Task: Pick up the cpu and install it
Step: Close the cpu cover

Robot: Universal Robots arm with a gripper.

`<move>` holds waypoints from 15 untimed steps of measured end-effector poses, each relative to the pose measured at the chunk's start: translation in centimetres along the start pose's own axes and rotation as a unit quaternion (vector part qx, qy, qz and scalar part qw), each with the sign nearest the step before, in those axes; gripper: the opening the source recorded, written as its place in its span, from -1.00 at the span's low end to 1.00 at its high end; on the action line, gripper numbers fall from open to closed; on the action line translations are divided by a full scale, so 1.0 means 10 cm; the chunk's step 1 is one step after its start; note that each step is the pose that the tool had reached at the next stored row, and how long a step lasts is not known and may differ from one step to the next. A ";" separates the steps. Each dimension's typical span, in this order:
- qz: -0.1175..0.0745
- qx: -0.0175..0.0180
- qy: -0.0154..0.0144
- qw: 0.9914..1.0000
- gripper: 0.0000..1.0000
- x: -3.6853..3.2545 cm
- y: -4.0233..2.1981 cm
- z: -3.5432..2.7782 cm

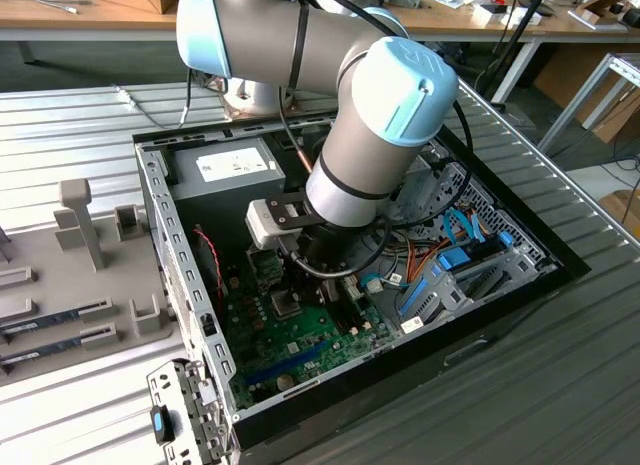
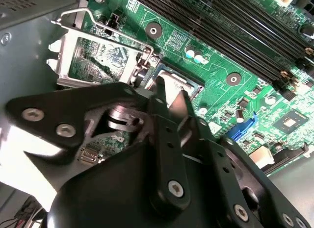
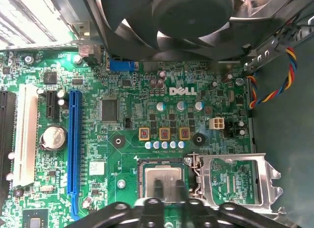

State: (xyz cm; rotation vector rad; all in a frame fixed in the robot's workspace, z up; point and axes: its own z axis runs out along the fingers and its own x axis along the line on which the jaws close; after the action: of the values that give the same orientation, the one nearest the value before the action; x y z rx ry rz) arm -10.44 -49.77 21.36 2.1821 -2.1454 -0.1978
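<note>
- Ribbed metal table [image 1: 560, 325] carries an open computer case [image 1: 165, 235].
- The arm [image 1: 375, 155] bends steeply down into the case's middle.
- The gripper [image 3: 169, 190] hangs directly over the cpu [image 3: 164, 174], which lies in its socket; whether it grips, I cannot tell.

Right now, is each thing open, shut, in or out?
Small silvery square cpu, at the socket, beneath the gripper.
Shiny metal socket cover, flipped open.
Black computer case, open, lid off.
Long blue card slot, empty.
</note>
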 end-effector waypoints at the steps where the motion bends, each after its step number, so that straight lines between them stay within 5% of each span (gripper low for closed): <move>1: 0.000 0.000 0.000 1.000 -0.41 0.000 0.000 0.000; 3: 0.000 0.000 0.000 1.000 -0.28 0.000 0.001 0.000; 15: 0.000 0.000 0.004 1.000 -0.28 0.041 0.012 0.041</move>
State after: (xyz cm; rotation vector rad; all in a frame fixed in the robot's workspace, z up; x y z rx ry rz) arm -10.61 -50.16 20.95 2.1795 -2.1405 -0.1885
